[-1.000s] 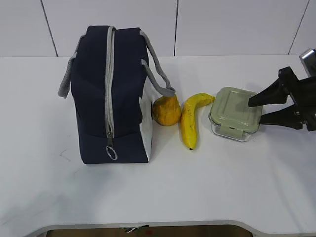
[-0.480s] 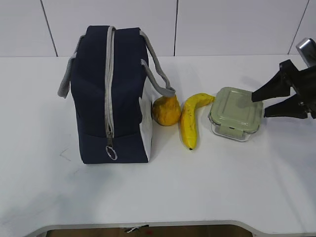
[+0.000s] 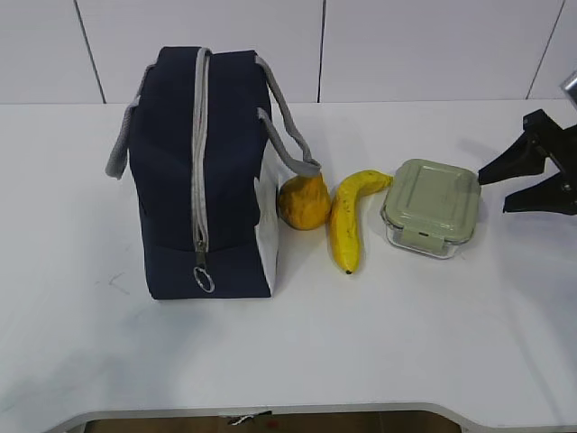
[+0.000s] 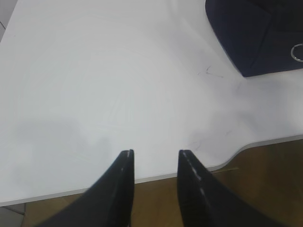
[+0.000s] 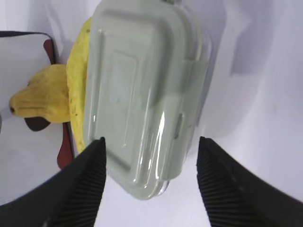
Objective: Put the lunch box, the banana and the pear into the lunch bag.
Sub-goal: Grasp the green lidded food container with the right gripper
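The navy lunch bag [image 3: 203, 180] stands at the left, its grey zipper running down the front to a ring pull [image 3: 206, 280]. Against the bag's right side sits the pear [image 3: 303, 202], then the banana [image 3: 348, 221], then the green-lidded lunch box [image 3: 432, 206]. My right gripper [image 3: 494, 191] hovers open just right of the box, touching nothing. In the right wrist view the lunch box [image 5: 142, 94] lies ahead of the open right gripper [image 5: 151, 140], with the banana [image 5: 75, 80] and pear [image 5: 40, 99] behind it. My left gripper [image 4: 155, 152] is open and empty over the table's front edge.
Two grey handles [image 3: 287, 135] arch off the bag's sides. In the left wrist view a corner of the bag [image 4: 255, 33] shows at the top right, and the table's curved front edge [image 4: 246, 144] drops to brown floor.
My right gripper has drawn back to the right, from over the lunch box's right edge to clear of it, still open. The objects have not moved.
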